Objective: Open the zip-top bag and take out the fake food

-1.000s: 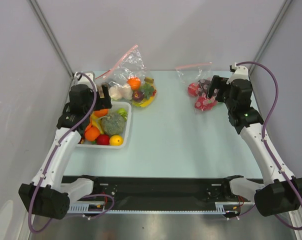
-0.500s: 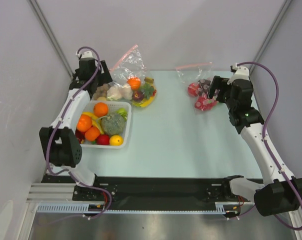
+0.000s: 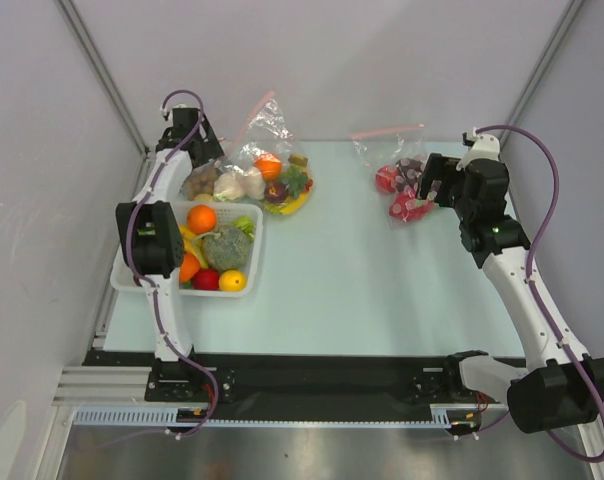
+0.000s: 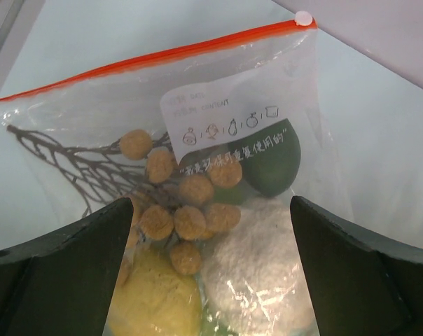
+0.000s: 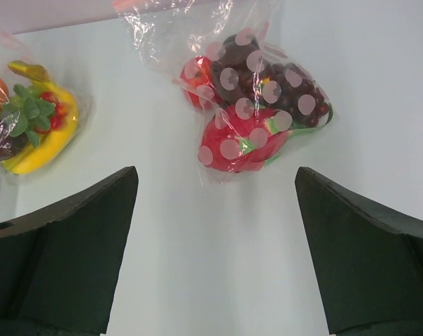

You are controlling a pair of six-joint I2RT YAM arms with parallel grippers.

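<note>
The zip-top bag (image 4: 127,105) lies flat in the left wrist view, its red-orange zip rim (image 4: 155,56) closed along the far edge and a white label (image 4: 225,129) on its face. Inside is the fake food: a brown bumpy cluster (image 4: 176,203), a dark green piece (image 4: 273,166), a pale white head (image 4: 257,273) and a yellow fruit (image 4: 155,297). My left gripper (image 4: 210,210) hangs open just over the bag, one finger on each side of the food. From above, that bag (image 3: 222,183) sits at the back left under the left gripper (image 3: 200,152). My right gripper (image 3: 427,180) is open over bare table.
A white basket (image 3: 254,262) of toy produce stands at the left. A pink-zip bag (image 3: 282,180) with an orange and a banana lies next to the zip-top bag. Another pink-zip bag (image 5: 257,105) of red-purple toys lies ahead of the right gripper (image 5: 217,175). Walls close the back and sides.
My left arm has swung from above the basket out to the back left, and now hangs over the zip-top bag. The right arm has not moved.
</note>
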